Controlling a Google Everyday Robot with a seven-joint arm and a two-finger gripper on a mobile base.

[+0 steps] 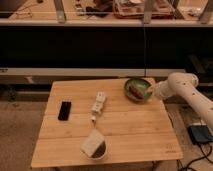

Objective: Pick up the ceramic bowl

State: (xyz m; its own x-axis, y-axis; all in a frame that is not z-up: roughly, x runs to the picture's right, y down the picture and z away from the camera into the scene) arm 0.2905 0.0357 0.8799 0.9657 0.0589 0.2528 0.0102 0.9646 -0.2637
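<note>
The ceramic bowl point(136, 90) is round, shallow and green with a reddish-brown patch inside. It sits near the far right corner of the wooden table point(125, 130). My gripper point(150, 91) is at the bowl's right rim, at the end of the white arm point(182, 90) that reaches in from the right. The gripper's tip overlaps the rim, and part of the rim is hidden behind it.
A black phone point(64, 110) lies on the left of the table. A white elongated object point(98, 105) lies in the middle. A smaller white bowl with a dark inside point(95, 146) stands near the front edge. A blue object point(201, 134) lies on the floor at right.
</note>
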